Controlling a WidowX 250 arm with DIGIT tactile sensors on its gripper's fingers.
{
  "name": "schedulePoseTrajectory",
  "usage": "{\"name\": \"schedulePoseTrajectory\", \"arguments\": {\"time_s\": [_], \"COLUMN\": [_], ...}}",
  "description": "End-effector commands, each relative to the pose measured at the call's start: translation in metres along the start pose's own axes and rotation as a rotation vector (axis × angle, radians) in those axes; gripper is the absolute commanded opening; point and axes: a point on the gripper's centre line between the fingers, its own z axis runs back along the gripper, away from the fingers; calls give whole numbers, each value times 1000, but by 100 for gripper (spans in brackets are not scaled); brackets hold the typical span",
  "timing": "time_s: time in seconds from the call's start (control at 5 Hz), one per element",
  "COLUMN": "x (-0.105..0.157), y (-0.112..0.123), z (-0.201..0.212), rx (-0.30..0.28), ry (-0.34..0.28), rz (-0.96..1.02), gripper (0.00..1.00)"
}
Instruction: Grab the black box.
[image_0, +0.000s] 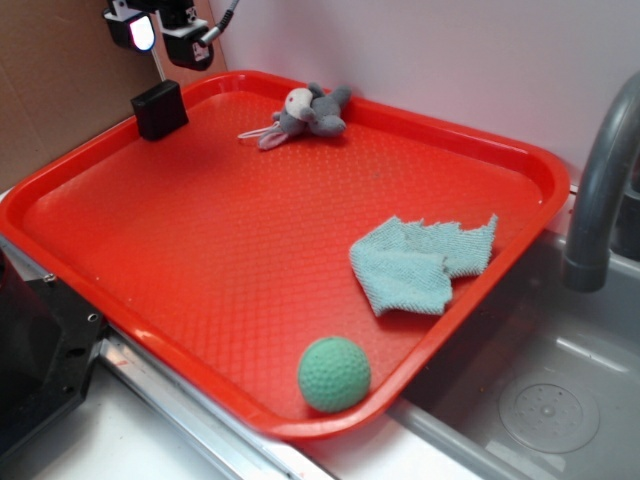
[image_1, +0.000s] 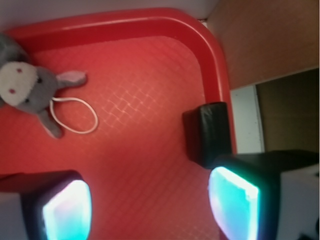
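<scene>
The black box (image_0: 160, 109) stands against the rim in the far left corner of the red tray (image_0: 120, 300). In the wrist view the black box (image_1: 208, 132) leans on the tray's right rim, just ahead of my right finger. My gripper (image_0: 168, 38) hovers above and slightly behind the box, clear of it. Its jaws are open, with only red tray floor between the lit pads (image_1: 67, 210). In the wrist view, my gripper (image_1: 150, 207) sits to the left of the box, which lies outside the gap.
A grey stuffed mouse (image_0: 308, 113) lies at the tray's back edge, a light blue cloth (image_0: 420, 262) at the right, a green ball (image_0: 334, 374) near the front rim. A steel sink (image_0: 540, 400) and grey faucet (image_0: 600, 180) stand to the right. Cardboard (image_0: 50, 80) stands behind the corner.
</scene>
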Motion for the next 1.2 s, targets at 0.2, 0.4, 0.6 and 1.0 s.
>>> {"name": "schedulePoseTrajectory", "arguments": {"time_s": [0.2, 0.4, 0.6, 1.0], "x": [-1, 3, 11, 25], "y": [42, 43, 44, 37], "z": [4, 4, 2, -17], "rx": [89, 83, 102, 41], "ry": [-35, -47, -40, -60], "rz": [112, 115, 108, 91], "gripper": [100, 100, 100, 100]}}
